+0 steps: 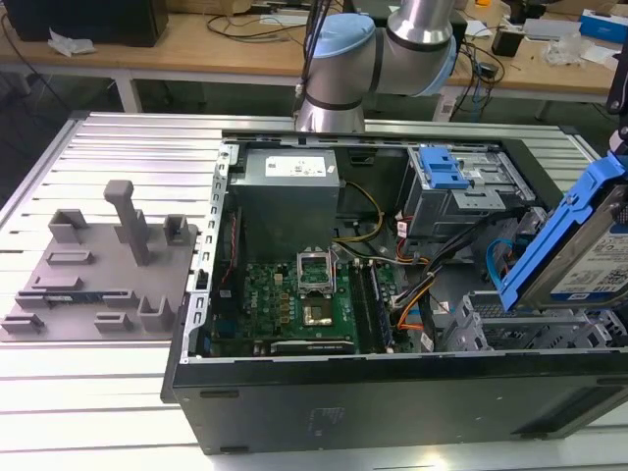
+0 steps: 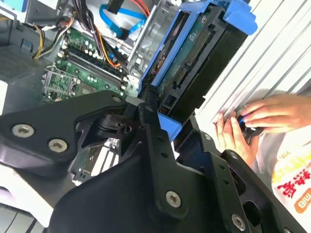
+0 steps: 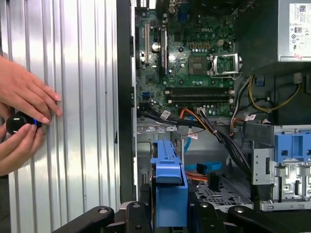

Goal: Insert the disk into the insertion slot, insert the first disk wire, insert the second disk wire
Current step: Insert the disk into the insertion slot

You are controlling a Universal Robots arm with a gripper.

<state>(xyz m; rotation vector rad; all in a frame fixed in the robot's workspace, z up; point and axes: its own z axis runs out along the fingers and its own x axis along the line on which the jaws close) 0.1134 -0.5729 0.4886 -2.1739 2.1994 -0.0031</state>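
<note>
- disk [image 1: 589, 245]: in the air over the case [image 1: 392, 402], at the exterior view's right, just above the slot [image 1: 520, 329]. Not in it yet.
- Steeply tilted, lower end nearest the slot. Looks lined up to slide in lengthways.
- gripper [image 2: 172, 119]: pinching the disk at its near end, fingers against the blue carrier. That grip leaves the far end free to enter, I'd say.
- Look: silver body, white label on the face, bright blue carrier round the edges. Green board and connector show on the underside in the second wrist view.
- Slot: low grey perforated cage, nothing in it that I can see.
- blue cable [image 3: 206, 167] and orange cable [image 3: 193, 174] lie in the case near the slot, not on the disk. Snag risk.
- latch cage [image 1: 442, 167]: further in, well apart from the disk.
- hands [image 3: 24, 97]: on the table [image 1: 98, 392] beside the case, around a small black knob.
</note>
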